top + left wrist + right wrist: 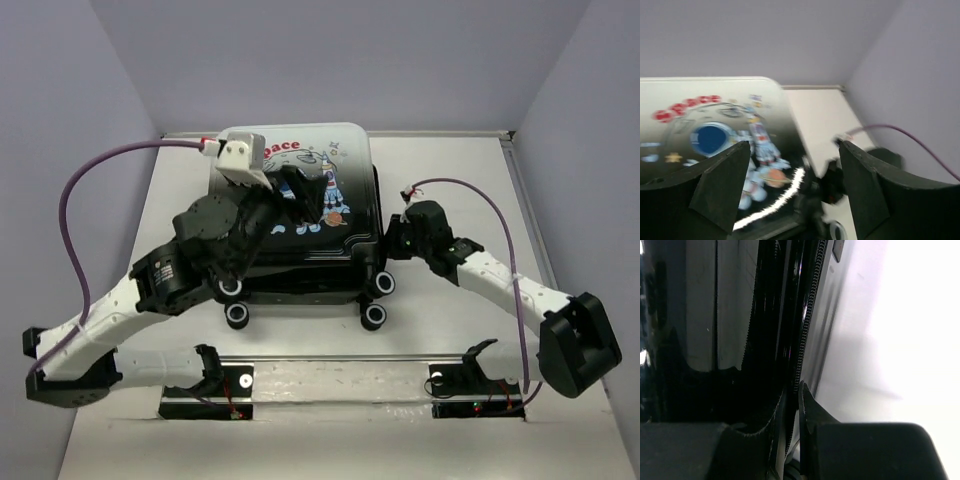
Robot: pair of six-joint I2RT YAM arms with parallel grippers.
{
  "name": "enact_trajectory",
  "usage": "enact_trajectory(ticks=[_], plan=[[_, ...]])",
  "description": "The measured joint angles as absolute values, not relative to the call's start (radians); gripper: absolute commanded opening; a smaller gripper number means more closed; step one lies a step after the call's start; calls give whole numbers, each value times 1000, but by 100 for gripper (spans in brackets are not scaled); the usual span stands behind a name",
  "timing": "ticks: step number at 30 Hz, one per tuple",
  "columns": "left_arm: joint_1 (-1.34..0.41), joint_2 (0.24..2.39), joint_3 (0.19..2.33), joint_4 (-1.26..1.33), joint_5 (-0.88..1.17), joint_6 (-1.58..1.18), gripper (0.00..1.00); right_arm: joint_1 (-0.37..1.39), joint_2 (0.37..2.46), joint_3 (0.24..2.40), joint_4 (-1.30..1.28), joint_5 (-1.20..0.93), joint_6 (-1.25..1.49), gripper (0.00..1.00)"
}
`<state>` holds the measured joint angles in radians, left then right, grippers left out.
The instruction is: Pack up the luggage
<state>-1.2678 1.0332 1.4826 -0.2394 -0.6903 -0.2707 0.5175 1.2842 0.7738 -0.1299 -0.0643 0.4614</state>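
Bright even light; left wrist view motion-blurred.

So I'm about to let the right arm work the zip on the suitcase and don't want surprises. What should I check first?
1. Black-to-white hard-shell suitcase with astronaut print lies flat, lid up, on the white table: ok.
2. Left arm jaws open, holding nothing, above the lid: ok.
3. Right arm jaws shut against the black side zip: ok.
4. Zip puller actually gripped: cannot tell.
5. Zip closed all the way round: cannot tell.
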Motion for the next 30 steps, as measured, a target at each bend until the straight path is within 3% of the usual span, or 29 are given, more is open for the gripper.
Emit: enact_trajectory(ticks=[1,4,5,7,9,13,14,15,17,18,24,30], plan=[[-1165,1039,1482,-255,-656,-285,83,514,1266,773,-161,-57,450,7],[-870,1066,1479,-305,-526,-322,82,497,1197,771,-276,-35,417,39],[-728,1081,1479,-315,-471,-333,82,491,1178,772,-315,-27,402,59],[-539,1113,1480,-318,-340,-356,82,473,1149,792,-391,6,361,76],[-374,1153,1480,-318,-260,-378,82,450,1126,821,-419,23,349,87],[-139,1304,1518,-319,-68,-414,86,435,1052,922,-479,72,323,88],[-116,1337,1531,-318,-43,-419,86,435,1033,940,-488,78,320,84],[-83,1390,1570,-330,1,-429,87,436,1009,965,-502,86,316,48],[-53,1488,1652,-328,53,-434,88,439,968,1001,-525,93,302,14],[-35,1553,1713,-323,81,-436,88,439,944,1014,-531,88,307,7],[-7,1861,2008,-316,190,-434,88,446,837,1010,-541,-145,326,7],[-9,2214,2373,-277,337,-402,90,629,785,964,-578,-343,349,7]])
